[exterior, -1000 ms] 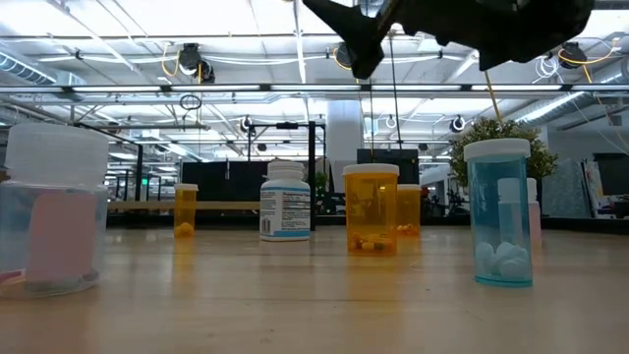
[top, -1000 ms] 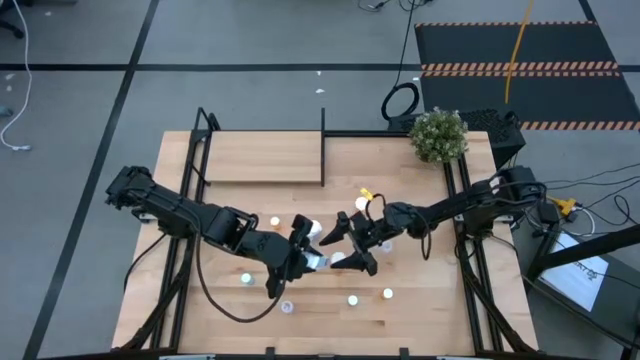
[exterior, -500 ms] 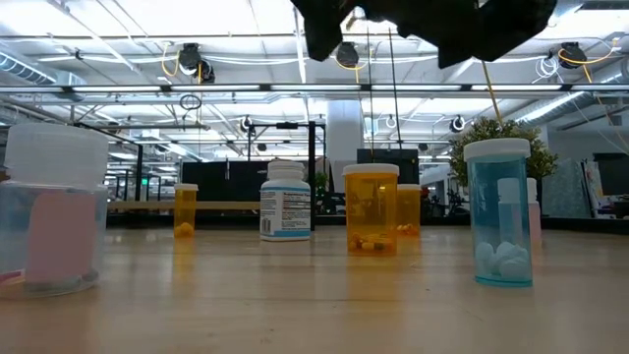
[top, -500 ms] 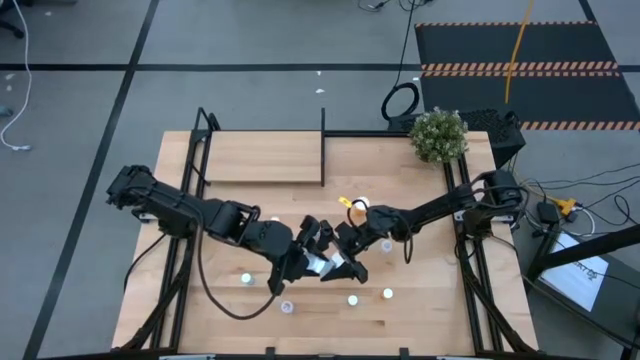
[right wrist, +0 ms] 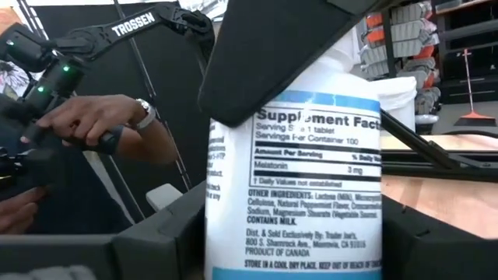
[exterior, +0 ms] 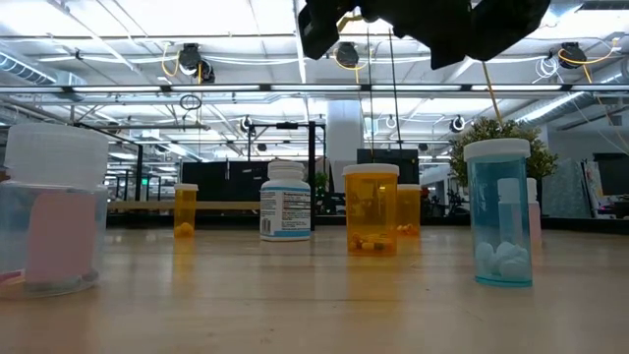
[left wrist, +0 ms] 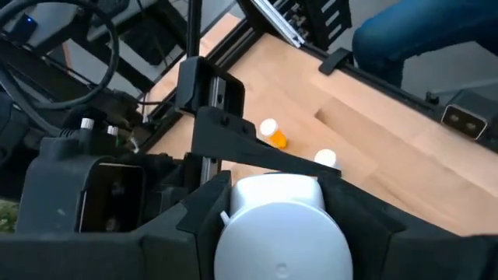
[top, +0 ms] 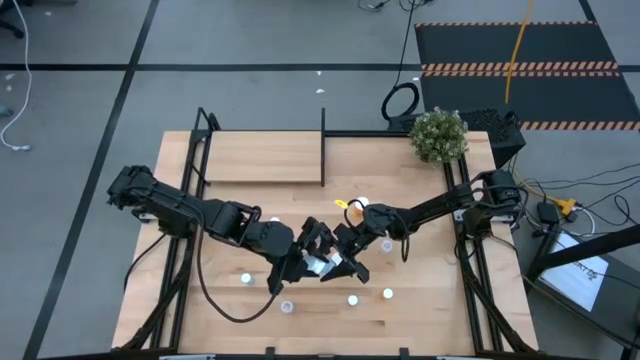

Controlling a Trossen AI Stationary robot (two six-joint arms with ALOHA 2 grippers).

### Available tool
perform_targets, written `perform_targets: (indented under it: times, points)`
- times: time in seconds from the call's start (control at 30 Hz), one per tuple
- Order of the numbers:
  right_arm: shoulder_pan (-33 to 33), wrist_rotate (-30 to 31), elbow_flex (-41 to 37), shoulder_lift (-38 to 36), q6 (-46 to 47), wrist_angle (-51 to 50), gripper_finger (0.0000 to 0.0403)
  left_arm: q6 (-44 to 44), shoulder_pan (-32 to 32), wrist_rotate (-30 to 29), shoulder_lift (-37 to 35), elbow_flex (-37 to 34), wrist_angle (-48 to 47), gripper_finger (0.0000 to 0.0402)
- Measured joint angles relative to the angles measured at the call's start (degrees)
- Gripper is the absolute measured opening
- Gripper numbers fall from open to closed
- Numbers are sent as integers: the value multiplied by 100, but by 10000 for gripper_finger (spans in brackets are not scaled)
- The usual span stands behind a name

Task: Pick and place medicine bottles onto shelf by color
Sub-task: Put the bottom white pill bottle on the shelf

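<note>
Midair, the white bottle (right wrist: pixel 311 171) label reads "Supplement Facts", "Melatonin".

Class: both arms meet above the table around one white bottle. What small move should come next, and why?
Probably the right gripper should secure the white bottle before the left gripper lets go. The left gripper holds it off the table, and the bottle sits between both grippers, which looks like a handover.
</note>
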Motion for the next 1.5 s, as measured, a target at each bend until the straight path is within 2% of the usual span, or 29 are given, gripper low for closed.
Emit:
perform_targets:
  times: [0.17,0.33,0.57,0.73,0.97,1.1,1.33,1.5]
  points:
    - [-72,-34,0,-7,-76,-124,221,-297,-194,-1011,4,-9,-28,210]
    - [-148,-108,0,-46,-199,-188,240,-761,-419,-2037,2,-9,100,276]
    - [-305,-69,-2,-363,-691,-227,221,-1832,-870,-3587,-9,-2,350,358]
    - [-317,490,-2,-548,-1209,-576,230,-2651,-1234,-4528,-9,-2,479,377]
    - [-318,1987,-4,-705,-2151,-1276,226,-4618,-1274,-4822,2,-6,217,379]
    - [-241,2302,-4,-707,-2451,-1289,224,-5198,-1190,-5196,31,-154,89,379]
    - [-135,2475,-4,-707,-2907,-1262,232,-5299,-1010,-5364,35,-458,93,379]
    - [-141,2484,-4,-707,-2921,-1320,228,-5162,-752,-4955,35,-629,161,379]
